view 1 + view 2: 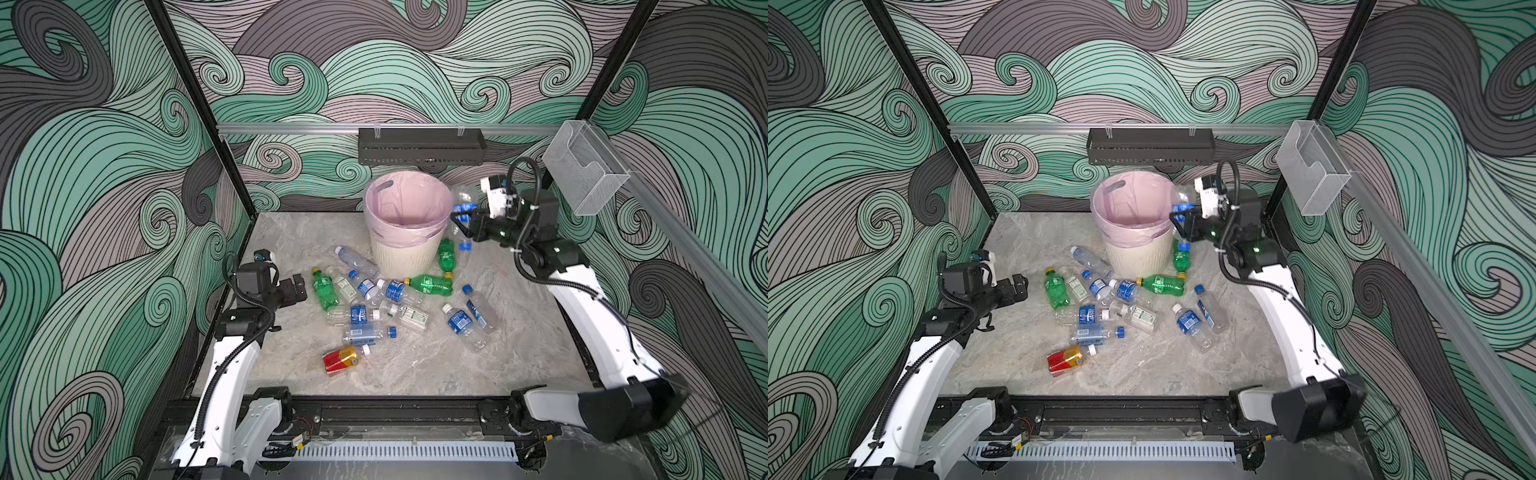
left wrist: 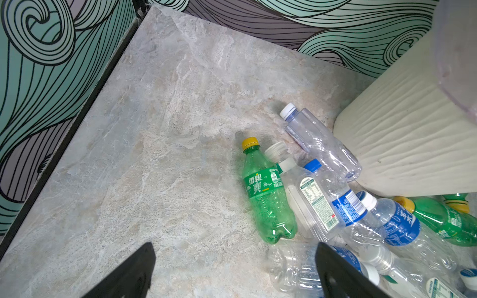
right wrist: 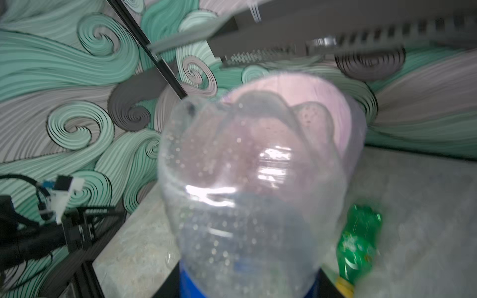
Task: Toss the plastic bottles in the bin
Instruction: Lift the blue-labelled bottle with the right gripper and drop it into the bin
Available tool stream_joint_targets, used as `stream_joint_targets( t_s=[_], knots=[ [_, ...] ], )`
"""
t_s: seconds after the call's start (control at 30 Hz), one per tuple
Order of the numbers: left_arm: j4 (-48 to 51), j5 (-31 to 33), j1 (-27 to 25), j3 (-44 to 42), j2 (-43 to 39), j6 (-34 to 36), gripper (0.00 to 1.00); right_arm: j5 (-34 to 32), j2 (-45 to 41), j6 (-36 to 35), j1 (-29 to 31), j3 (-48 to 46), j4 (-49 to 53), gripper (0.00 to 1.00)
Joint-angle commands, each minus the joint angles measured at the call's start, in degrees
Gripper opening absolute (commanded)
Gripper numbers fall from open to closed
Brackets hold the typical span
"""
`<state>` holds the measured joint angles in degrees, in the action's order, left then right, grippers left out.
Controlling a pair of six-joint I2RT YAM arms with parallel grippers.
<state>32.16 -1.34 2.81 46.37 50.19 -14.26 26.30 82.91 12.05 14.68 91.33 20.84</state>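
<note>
1. Right jaws: closed on the blue label band of one clear bottle. The right gripper [image 1: 462, 224] carries this held bottle [image 1: 464, 195] on end, base above the jaws and blue cap below them. The wrist view is blurred, so I cannot tell how firm the grip is.
2. Straight ahead of those jaws is the bin [image 1: 399, 257], its pink liner open. In both top views the held bottle sits just beside the near rim, at about rim height. I cannot settle whether it overhangs the mouth.
3. Judgement: the mid-body grip leaves both ends free, so the bottle should drop clear when the jaws part.
4. Below the right jaws and off to one side, the foot green bottle [image 3: 358, 240] lies by the bin's base. It is not involved.
5. Left jaws: wide apart, nothing between them. The left gripper [image 2: 240, 278] hangs well above the table [image 2: 154, 154].
6. Ahead of the left jaws lies the edge green bottle [image 2: 265, 196], with clear ones packed against its far side. Judgement: it is the likely next pick, since one flank is free.
7. The remaining plastic bottles [image 1: 374, 307] lie in a loose pile between the two grippers. The red-and-yellow bottle [image 1: 340, 359] lies apart, towards the arm bases.
8. The visible bin interior shows liner only. Judgement: the task is at an early stage.
9. Risk: a release short of the rim drops the bottle outside.
</note>
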Motion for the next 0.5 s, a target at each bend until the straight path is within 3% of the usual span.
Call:
stream_joint_targets(
  t_s=[0.0, 0.07, 0.13, 0.47],
  knots=[
    [-0.9, -0.8, -0.3, 1.2, 0.8, -3.8, 0.98, -4.4, 12.7, -0.1, 3.5, 17.4, 5.4, 0.75],
    [-1.1, -1.6, -0.3, 1.4, 0.9, -4.5, 0.98, -5.8, 19.2, -0.6, 4.5, 27.3, 10.8, 0.84],
    [-0.9, -2.5, -0.3, 1.7, 0.7, -4.7, 0.98, -6.2, 21.0, -1.3, 5.1, 30.7, 12.5, 0.87],
    [-2.4, -3.7, -0.4, 1.3, 3.4, -7.1, 0.96, -10.6, -4.0, -5.1, 5.0, 3.5, 6.6, 0.98]
  ],
)
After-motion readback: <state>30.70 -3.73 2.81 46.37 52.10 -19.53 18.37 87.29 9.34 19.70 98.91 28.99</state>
